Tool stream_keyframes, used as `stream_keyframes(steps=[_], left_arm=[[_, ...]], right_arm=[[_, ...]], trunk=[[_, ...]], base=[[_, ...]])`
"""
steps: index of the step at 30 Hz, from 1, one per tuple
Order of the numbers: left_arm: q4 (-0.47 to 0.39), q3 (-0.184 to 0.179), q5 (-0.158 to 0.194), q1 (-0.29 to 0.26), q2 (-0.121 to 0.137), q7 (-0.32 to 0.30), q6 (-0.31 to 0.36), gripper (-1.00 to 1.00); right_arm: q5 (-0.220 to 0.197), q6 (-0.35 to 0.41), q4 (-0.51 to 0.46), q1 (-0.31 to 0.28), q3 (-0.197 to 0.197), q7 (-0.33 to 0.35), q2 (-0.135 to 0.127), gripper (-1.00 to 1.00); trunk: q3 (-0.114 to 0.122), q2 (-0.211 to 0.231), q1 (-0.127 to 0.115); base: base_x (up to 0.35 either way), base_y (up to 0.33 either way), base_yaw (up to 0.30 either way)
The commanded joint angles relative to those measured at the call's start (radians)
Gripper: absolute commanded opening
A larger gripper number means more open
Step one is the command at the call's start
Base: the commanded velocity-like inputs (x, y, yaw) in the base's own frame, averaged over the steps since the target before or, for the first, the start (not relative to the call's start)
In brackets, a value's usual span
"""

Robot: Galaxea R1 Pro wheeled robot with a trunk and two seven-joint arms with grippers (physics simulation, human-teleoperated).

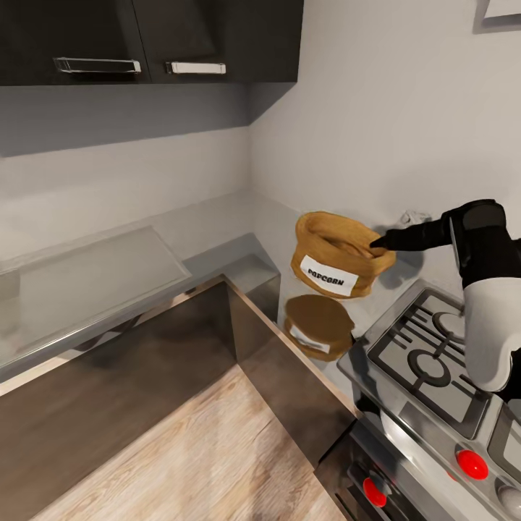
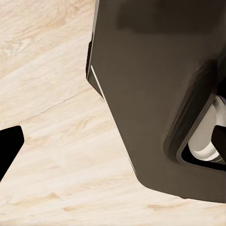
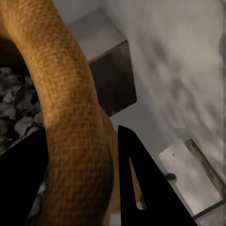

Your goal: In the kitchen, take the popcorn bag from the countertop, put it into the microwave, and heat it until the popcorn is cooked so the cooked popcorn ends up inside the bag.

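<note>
Above the corner of the desk [image 1: 239, 239], right claw [image 1: 376, 244] pinched on the rolled rim of the popcorn bag [image 1: 334, 255]: one black finger inside, one outside, seen close in the right wrist view with the rim [image 3: 70, 117] between them. Bag lifted clear of the glossy grey surface, tilted, with its mirror image [image 1: 318, 325] below. Left claw [image 2: 9, 150] hanging over pale plank floor [image 2: 52, 61] beside the robot's dark base [image 2: 150, 84]; impossible to tell whether parted or closed.

Judged as the carry step: pickup done, microwave still to be reached. Next move likely calls for turning away and keeping the sack level.

Coarse mustard burlap, thick soft rim, white POPCORN label [image 1: 330, 276], pale kernels inside [image 3: 16, 108]. Nearby, a steel hob [image 1: 427, 354] with black grates and red knobs [image 1: 472, 464].
</note>
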Motion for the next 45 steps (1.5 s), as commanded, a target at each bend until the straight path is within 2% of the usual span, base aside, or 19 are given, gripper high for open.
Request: stream_keyframes(steps=[1, 4, 6, 7, 8, 10, 12, 18, 45], left_arm=[[0.001, 0.002, 0.004, 0.0, 0.0, 0.001, -0.003, 1.0], [0.001, 0.002, 0.004, 0.0, 0.0, 0.001, -0.003, 1.0], [0.001, 0.001, 0.004, 0.0, 0.0, 0.0, -0.001, 1.0], [0.001, 0.0, 0.004, 0.0, 0.0, -0.002, 0.0, 1.0], [0.002, -0.001, 0.004, 0.0, 0.0, -0.006, 0.003, 1.0], [0.002, -0.003, 0.004, 0.0, 0.0, -0.008, 0.005, 1.0], [0.002, -0.003, 0.003, 0.0, 0.0, -0.008, 0.006, 1.0], [0.001, 0.001, 0.002, 0.0, 0.0, -0.005, 0.002, 1.0], [0.001, 0.002, 0.004, 0.0, -0.002, 0.001, 0.0, 1.0]], right_arm=[[0.011, 0.003, -0.004, -0.001, -0.002, 0.009, 0.0, -1.0], [0.017, 0.003, -0.01, -0.001, 0.0, 0.007, 0.0, -1.0], [0.043, 0.003, -0.027, -0.001, 0.001, 0.007, 0.0, -1.0], [0.063, 0.003, -0.035, -0.001, 0.001, 0.007, 0.0, -1.0], [0.114, 0.003, -0.046, -0.001, 0.001, 0.008, -0.001, -1.0], [0.182, 0.003, -0.051, -0.001, 0.001, 0.009, -0.001, -1.0], [0.198, 0.003, -0.052, -0.001, 0.0, 0.009, -0.001, -1.0], [0.205, 0.003, -0.053, -0.001, 0.0, 0.012, 0.0, -1.0], [0.199, 0.003, -0.084, -0.001, -0.001, 0.014, 0.002, -1.0]], trunk=[[-0.001, -0.001, 0.0], [-0.001, -0.001, 0.0], [-0.001, -0.001, 0.0], [-0.001, -0.001, 0.0], [-0.001, -0.001, 0.0], [-0.001, -0.001, 0.0], [-0.001, -0.001, 0.0], [-0.001, -0.001, 0.0], [-0.001, -0.001, 0.0]], base=[[0.0, 0.0, 0.0], [0.0, 0.0, 0.0], [0.0, 0.0, 0.0], [0.0, 0.0, 0.0], [0.0, 0.0, 0.0], [0.0, 0.0, 0.0], [0.0, 0.0, 0.0], [-0.165, 0.0, 0.0], [-0.346, 0.0, 0.0]])
